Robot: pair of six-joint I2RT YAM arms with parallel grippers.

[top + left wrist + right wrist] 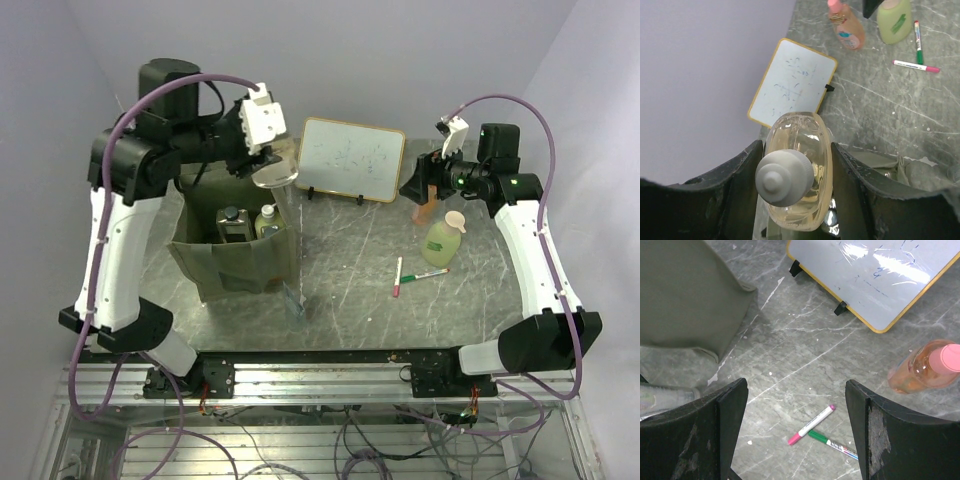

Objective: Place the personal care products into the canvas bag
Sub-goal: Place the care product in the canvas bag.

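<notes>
Now left claw clamped on amber bottle, cap toward wrist, above far rim of bag; opening lies below, slightly nearer. Right claw wide, empty; orange bottle near on desk.

— How is the scene lit?
— Even light is given from above; faint shadows are thrown on the table. Glare is seen on the whiteboard at one o'clock in the right wrist view, highlights on the amber bottle.
— Sharpness?
— The top view is rendered slightly soft.
</notes>
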